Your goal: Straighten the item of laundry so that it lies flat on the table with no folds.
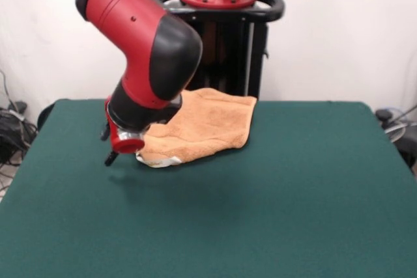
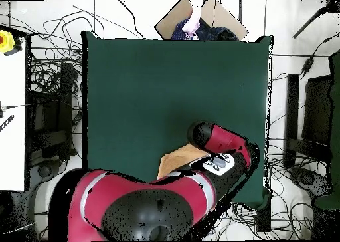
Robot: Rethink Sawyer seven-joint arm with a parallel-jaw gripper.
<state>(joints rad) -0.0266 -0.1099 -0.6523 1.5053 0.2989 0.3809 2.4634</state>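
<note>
You see the towel [image 1: 205,125] lying rumpled and folded over itself on the green table [image 1: 273,193], toward its far edge at about 11 o'clock from centre in the front view. The end effector [image 1: 112,154] hangs just beside the towel's 9 o'clock corner — it is open. Overhead, the arm [image 2: 219,143] covers most of the towel [image 2: 174,163].

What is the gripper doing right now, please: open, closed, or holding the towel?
Gripper: low at the towel's folded corner; it is open, not holding the towel.
</note>
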